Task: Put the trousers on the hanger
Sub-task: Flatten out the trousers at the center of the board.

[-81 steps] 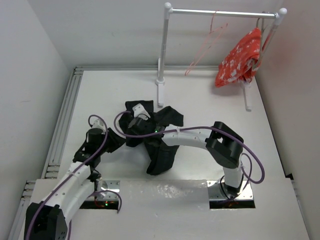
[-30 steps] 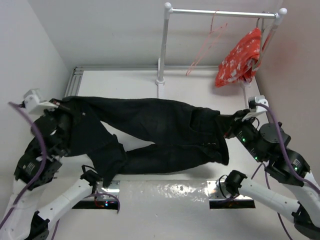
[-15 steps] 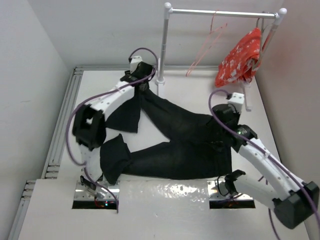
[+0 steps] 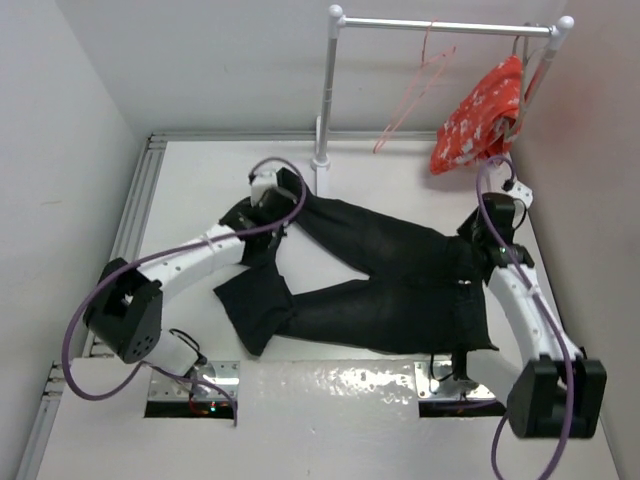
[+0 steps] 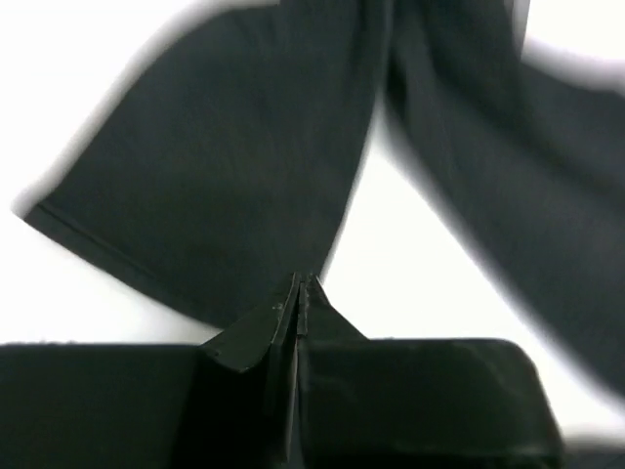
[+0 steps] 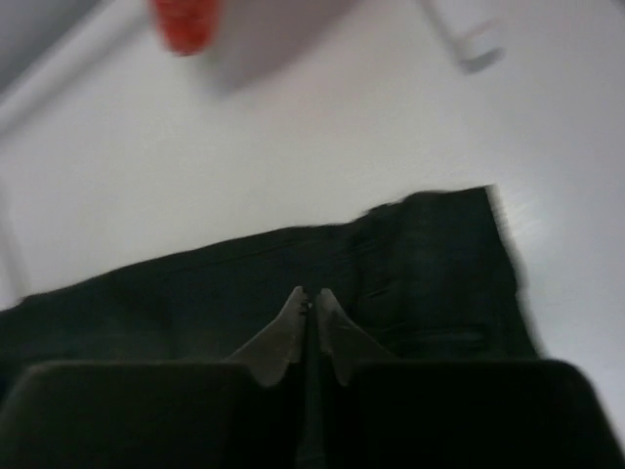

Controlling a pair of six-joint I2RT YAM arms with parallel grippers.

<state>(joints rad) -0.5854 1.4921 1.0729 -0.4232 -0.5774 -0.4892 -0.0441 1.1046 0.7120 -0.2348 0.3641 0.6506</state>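
trousers (image 4: 400,280): flat on the table (image 4: 190,190), centre to right side, nothing on the hanger
trousers axis: long axis roughly 3 to 9 o'clock in the top view; waist at the 3 o'clock end, legs point to 9–10 o'clock
upper leg: runs from the crotch toward 10–11 o'clock, its end under the left arm's wrist
lower leg: runs toward 9 o'clock, cuff end wide and rumpled at about 8 o'clock
legs: split in a V that opens toward 9 o'clock, bare table between them
hanger (image 4: 412,95): on the rail (image 4: 440,27) at 1 o'clock, hook up, body slanting down toward 7 o'clock; well apart from the trousers
red-and-white cloth (image 4: 480,115): on the rail at the 3 o'clock side of the hanger
left gripper (image 5: 301,283): clenched, fingers pressed together at the hem edge of a leg; can't tell if any fabric is pinched
right gripper (image 6: 310,293): over the waist end, fingertips close with a thin slit; wrist view blurred, can't tell if released or clenched; no cloth seen between the fingers
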